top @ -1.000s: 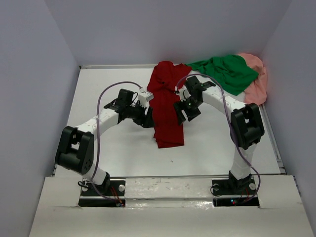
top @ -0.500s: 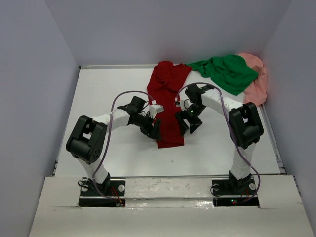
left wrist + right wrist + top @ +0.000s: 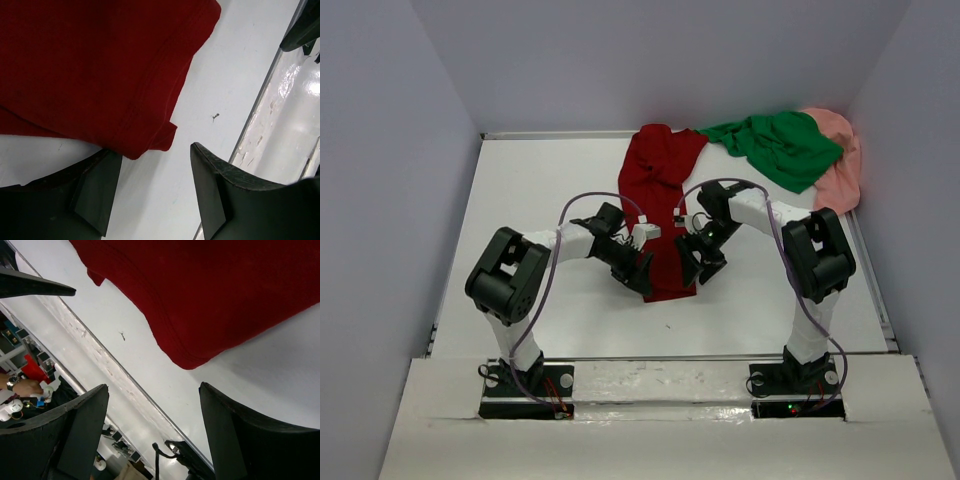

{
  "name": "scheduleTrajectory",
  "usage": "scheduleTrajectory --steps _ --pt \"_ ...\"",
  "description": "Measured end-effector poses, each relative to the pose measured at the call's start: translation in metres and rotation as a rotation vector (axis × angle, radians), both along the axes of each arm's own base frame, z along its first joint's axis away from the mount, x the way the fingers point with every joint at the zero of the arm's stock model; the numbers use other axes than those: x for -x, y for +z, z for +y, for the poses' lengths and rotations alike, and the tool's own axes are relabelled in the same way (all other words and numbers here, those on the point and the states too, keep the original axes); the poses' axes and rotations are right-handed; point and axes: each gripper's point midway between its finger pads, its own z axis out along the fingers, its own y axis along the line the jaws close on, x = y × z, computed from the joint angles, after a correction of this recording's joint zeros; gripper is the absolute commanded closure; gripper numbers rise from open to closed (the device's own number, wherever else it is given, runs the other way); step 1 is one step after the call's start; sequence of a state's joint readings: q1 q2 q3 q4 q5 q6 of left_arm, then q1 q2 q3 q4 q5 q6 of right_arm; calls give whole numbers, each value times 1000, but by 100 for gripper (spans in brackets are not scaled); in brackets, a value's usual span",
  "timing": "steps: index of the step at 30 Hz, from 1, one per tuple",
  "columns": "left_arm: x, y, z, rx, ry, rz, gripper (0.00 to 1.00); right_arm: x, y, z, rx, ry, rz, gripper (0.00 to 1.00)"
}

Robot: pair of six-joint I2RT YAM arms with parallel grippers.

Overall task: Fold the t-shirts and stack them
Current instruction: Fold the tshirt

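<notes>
Three shirts on the white table (image 3: 535,200), one of each colour. The dark red t-shirt (image 3: 660,200) sits about in the middle, flattened into a long narrow strip. Its long axis runs near to far: one end is up at the far edge and the other points back toward the arm bases, leaning only a little off straight. The near end shows a stitched edge in both wrist views. Can't really tell which end is the collar.

The green t-shirt (image 3: 775,145) is bunched up in the far right corner, its left tip touching the far end of the red one. The salmon pink t-shirt (image 3: 842,165) is crumpled further right against the side wall, partly under the green one. Neither heap has a clear direction.

Two arms, two grippers, both down low at the near end of the red strip. The left gripper (image 3: 638,272) is at the near left corner and the right gripper (image 3: 694,266) at the near right corner. Both have their jaws spread wide with no cloth between them. In each wrist view the shirt corner lies just ahead of the gap, on bare table. Can't tell if any fingertip touches the fabric.

A small dark speck (image 3: 215,117) lies on the table just near of the red hem.
</notes>
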State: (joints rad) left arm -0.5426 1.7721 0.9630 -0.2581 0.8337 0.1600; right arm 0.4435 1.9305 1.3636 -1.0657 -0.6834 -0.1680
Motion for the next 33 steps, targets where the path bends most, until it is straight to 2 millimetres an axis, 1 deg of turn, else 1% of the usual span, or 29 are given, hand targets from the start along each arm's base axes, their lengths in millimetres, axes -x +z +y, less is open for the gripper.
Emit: scheduleTrajectory --steps 2,3,6,12,14,17,18,20,21,24,25,26,27,29,30,33 --pt "-1 -1 1 -11 3 -4 28 0 0 1 -5 0 1 21" --pt "-1 -1 2 -17 5 -5 22 0 0 1 -6 0 0 22" --pt "-4 0 2 -32 16 -12 13 0 0 1 -7 0 -1 22" --pt "-6 3 -2 -48 9 -32 11 -3 0 2 -13 -1 -12 22" --pt "-5 3 -7 -45 -6 -31 11 -3 0 3 -17 -1 -13 22" --pt "-2 2 -17 -25 -33 -19 15 -3 0 4 -21 -1 -13 22" --pt "-1 2 -21 -15 -44 -14 20 -4 1 4 -21 -2 -14 22" --pt "1 0 -29 1 -65 -1 24 -7 2 3 -22 -6 -21 22" --pt "2 0 -33 15 -71 12 33 -6 4 1 -16 -8 -14 22" --pt "0 -6 -39 29 -74 29 48 -10 6 -1 -8 -16 -19 22" --pt "0 -8 -40 34 -77 39 59 -13 8 -2 -7 -24 -24 22" --pt "3 -9 -41 39 -83 54 64 -20 11 -2 -14 -31 -44 22" --pt "6 -13 -41 36 -88 69 73 -25 14 -1 -20 -36 -58 22" --pt "11 -17 -42 32 -97 88 80 -40 23 -2 -35 -55 -99 22" --pt "14 -19 -42 29 -98 102 86 -45 26 -3 -38 -63 -115 22" --pt "18 -19 -44 32 -101 123 97 -57 37 -6 -40 -79 -160 22"
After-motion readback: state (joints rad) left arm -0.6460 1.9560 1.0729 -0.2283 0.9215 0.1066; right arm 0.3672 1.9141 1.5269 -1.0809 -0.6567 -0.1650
